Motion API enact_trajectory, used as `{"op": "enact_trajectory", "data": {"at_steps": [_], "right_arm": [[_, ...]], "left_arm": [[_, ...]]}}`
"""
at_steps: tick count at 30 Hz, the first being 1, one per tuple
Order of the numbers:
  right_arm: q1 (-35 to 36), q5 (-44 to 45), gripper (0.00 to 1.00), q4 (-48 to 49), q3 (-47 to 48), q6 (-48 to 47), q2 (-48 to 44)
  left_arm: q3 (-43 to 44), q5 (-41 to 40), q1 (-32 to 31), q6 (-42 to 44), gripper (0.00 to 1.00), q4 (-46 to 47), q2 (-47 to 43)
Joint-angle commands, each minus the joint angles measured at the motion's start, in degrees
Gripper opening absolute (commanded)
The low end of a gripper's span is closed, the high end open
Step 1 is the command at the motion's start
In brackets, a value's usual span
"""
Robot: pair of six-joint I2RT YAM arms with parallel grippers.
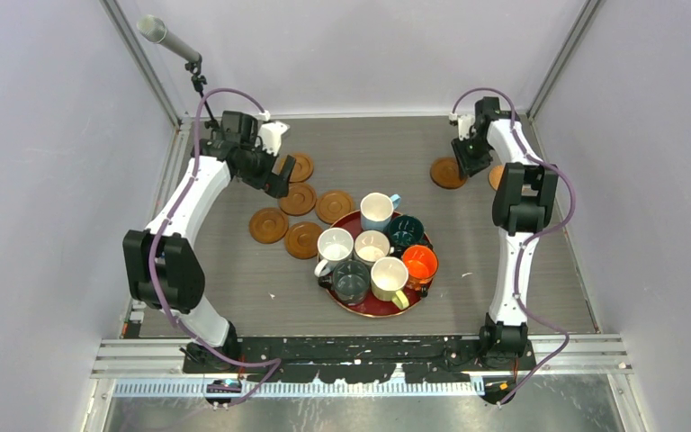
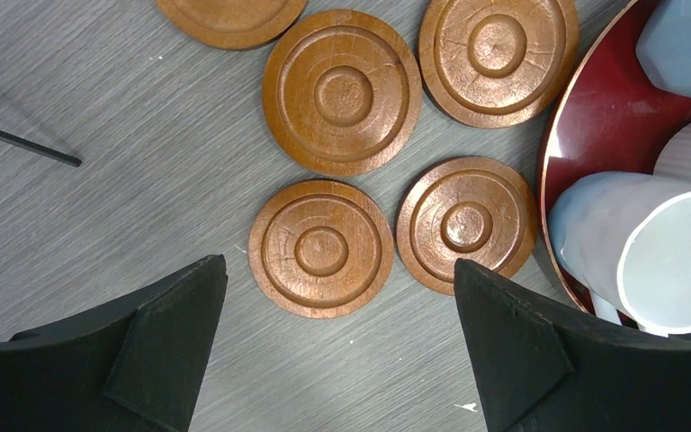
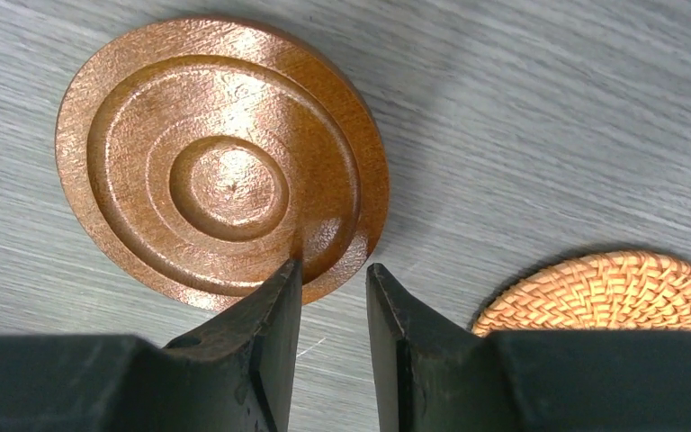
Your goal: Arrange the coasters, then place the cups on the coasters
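Five brown coasters (image 2: 343, 93) lie flat and close together on the grey worktop (image 2: 99, 234), one cut off by the top edge. The left gripper (image 2: 337, 270) hangs above them, jaws wide apart. At right, a dark red tray (image 2: 594, 117) holds a white cup (image 2: 657, 252) and a light blue cup (image 2: 688, 45).

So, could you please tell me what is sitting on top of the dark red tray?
Seven cups stand crowded on the tray, openings up. They cover most of its floor, so anything lying flat beneath them cannot be seen.
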Motion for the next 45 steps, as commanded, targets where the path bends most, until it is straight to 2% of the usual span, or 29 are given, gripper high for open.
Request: {"op": "enact_trajectory", "data": {"at_steps": [1, 14, 25, 35, 45], "right_arm": [[0.1, 3.0, 0.37, -2.5, -2.0, -2.5, -2.7], [-0.8, 3.3, 0.36, -3.6, -11.1, -4.6, -6.1], [-3.9, 9.4, 0.36, -2.5, -3.1, 1.7, -1.5], [-4.0, 7.8, 0.37, -2.5, -3.0, 2.2, -2.9], [-2.3, 0.3, 0.49, -1.7, -2.4, 1.4, -6.0]], "left_arm": [[1.2, 1.0, -0.5, -0.1, 1.00, 2.5, 0.1], [-0.7, 1.0, -0.7, 0.2, 1.00, 2.8, -1.5], [-0.2, 0.8, -1.2, -0.4, 1.00, 3.4, -0.6], [0.4, -0.3, -1.3, 0.4, 1.00, 2.6, 0.3], [0.8, 0.5, -1.4, 0.4, 1.00, 2.5, 0.8]]}}
